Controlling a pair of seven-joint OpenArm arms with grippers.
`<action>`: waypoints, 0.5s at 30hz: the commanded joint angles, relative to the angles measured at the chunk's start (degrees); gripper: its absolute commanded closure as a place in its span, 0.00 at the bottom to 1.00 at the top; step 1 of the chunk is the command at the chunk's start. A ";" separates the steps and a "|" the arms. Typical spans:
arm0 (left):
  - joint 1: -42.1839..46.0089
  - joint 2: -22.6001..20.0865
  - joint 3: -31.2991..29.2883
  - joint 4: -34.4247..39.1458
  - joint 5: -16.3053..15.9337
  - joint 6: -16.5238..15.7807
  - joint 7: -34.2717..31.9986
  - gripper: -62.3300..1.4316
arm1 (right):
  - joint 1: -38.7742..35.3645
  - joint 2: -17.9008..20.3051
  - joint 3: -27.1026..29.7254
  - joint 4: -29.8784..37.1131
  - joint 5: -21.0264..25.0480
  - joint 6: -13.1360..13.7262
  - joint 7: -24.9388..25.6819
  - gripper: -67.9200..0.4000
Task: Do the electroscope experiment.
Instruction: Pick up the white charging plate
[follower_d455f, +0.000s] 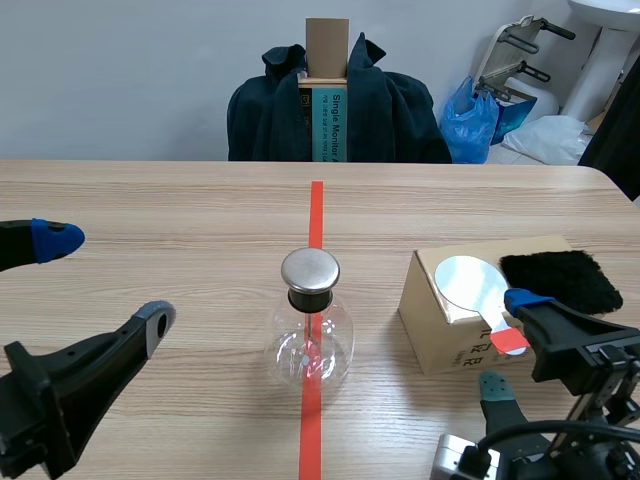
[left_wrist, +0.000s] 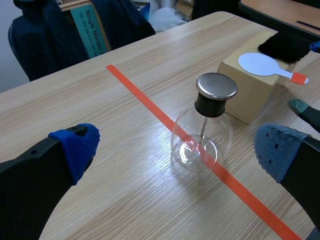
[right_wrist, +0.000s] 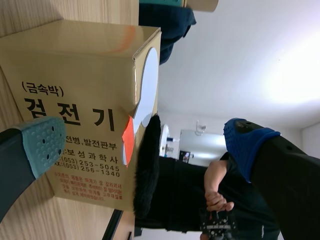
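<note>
My left hand (follower_d455f: 105, 280) hangs low over the surface (follower_d455f: 150, 200), well left of the flask (follower_d455f: 312, 335). Its fingers are spread wide and released, nothing in them. In its wrist view the flask sits ahead, between the two pads.

The flask stands upright mid-surface on the tape line (follower_d455f: 316, 210), with a metal cap (follower_d455f: 310, 270) on top.

To the right, apart from the flask, is the box (follower_d455f: 440, 320). A disc (follower_d455f: 470, 282) lies flat on its top, and the disc's red-tipped handle pokes off the near right edge. The fur (follower_d455f: 560, 280) lies on the box just right of the disc.

My right hand (follower_d455f: 508, 342) is low at the box's near right corner, rolled on its side. Its fingers are apart and released, one above and one below the red tip; I can't tell if either touches it.

Hidden or unclear:
- Both arms are cut off at the frame edges.
- A thin rod shows inside the flask; I can't make out the leaves.
- The green pad covers part of the box label in the right wrist view.
- A person (right_wrist: 220, 195) behind the fur is only partly seen.

Count: two hands, one flask, one cap, one box, one disc, one fur.
</note>
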 joint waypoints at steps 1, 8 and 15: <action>0.11 -0.02 0.17 0.57 -0.44 -0.04 -0.79 0.00 | 0.98 0.74 -0.31 1.05 0.15 -2.27 -1.46 0.03; 0.11 -0.02 0.15 0.55 -0.42 0.39 2.34 0.00 | 2.32 0.76 -1.73 1.05 0.26 -2.21 -4.85 0.03; 0.09 -0.04 0.15 0.50 1.79 0.39 5.22 0.00 | 3.39 1.09 -1.66 0.74 0.61 -1.25 -5.90 0.03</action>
